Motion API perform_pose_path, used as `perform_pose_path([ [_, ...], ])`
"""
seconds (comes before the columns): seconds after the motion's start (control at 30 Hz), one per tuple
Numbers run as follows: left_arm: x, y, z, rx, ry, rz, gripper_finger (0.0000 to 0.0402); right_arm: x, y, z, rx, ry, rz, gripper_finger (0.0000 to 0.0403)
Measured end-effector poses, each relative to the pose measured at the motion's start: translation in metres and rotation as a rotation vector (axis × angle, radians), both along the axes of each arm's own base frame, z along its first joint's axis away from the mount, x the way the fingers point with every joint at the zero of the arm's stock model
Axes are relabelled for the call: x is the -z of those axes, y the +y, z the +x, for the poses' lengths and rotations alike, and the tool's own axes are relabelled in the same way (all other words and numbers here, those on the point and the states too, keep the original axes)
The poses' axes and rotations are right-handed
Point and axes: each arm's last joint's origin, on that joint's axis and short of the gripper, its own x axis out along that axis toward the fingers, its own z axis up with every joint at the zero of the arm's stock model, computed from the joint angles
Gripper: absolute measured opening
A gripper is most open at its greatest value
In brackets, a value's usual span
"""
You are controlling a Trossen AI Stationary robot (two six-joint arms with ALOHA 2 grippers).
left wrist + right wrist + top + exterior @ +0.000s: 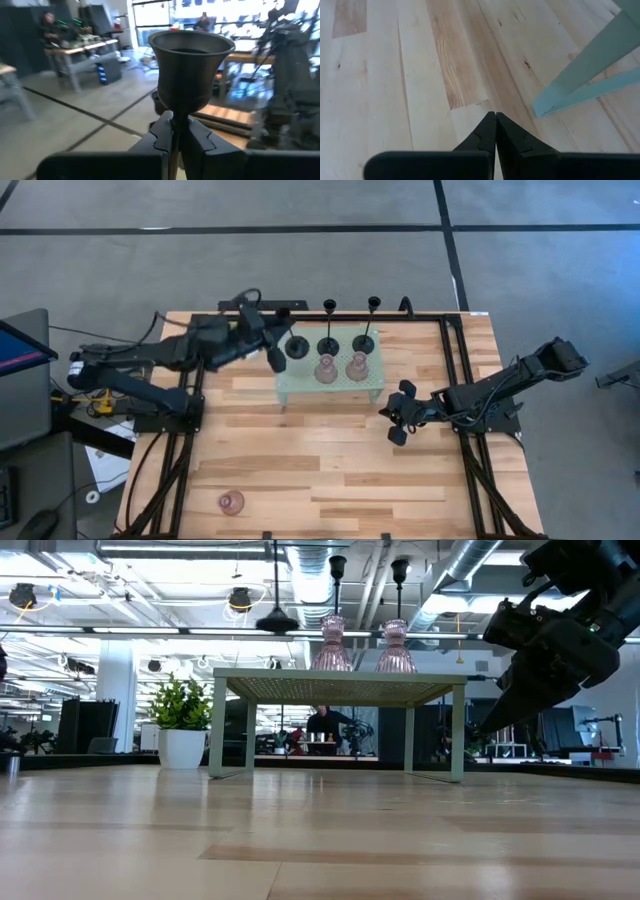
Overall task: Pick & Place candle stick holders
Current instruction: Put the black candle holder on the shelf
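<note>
A mint-green perforated stand [330,380] stands at the table's far middle. On it stand two black candle stick holders [328,345] [363,342] and two pink glass ones [326,370] [357,366]. My left gripper [272,348] is shut on a third black holder [297,347] at the stand's left end. In the low view its round base [277,622] hangs above the stand top [340,683]. A third pink glass holder [231,502] stands on the table near the front left. My right gripper [395,418] is shut and empty, low over the table right of the stand. My left gripper pinches the black holder's thin stem [175,131] between its two fingers, just under the top cup [192,47]. The fingers come level from the table's left side and lie across the stem. The holder hangs upright, base down, lifted clear of the stand.
A stand leg [590,55] shows close ahead of my right gripper [495,116]. Bare wooden table [330,470] lies in front of the stand. A potted plant [181,730] stands on the table left of the stand, and a person [322,725] shows beyond the table.
</note>
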Motion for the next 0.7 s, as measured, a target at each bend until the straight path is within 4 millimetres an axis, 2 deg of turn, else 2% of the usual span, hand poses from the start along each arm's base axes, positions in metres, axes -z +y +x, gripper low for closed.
perform_pose_path([
  [0.13, 0.006, 0.024, 0.011, 0.034, 0.000, -0.051, 0.0015, 0.000, -0.002, 0.001, 0.000, 0.002, -0.012, 0.0000],
  [0.43, 0.032, 0.064, 0.037, -0.092, 0.101, -0.118, 0.0016, 0.000, -0.004, 0.000, 0.005, 0.011, -0.016, 0.0000],
  [0.7, 0.042, 0.071, 0.042, -0.099, 0.145, -0.157, 0.0016, 0.001, -0.004, 0.000, 0.005, 0.015, -0.017, 0.0000],
])
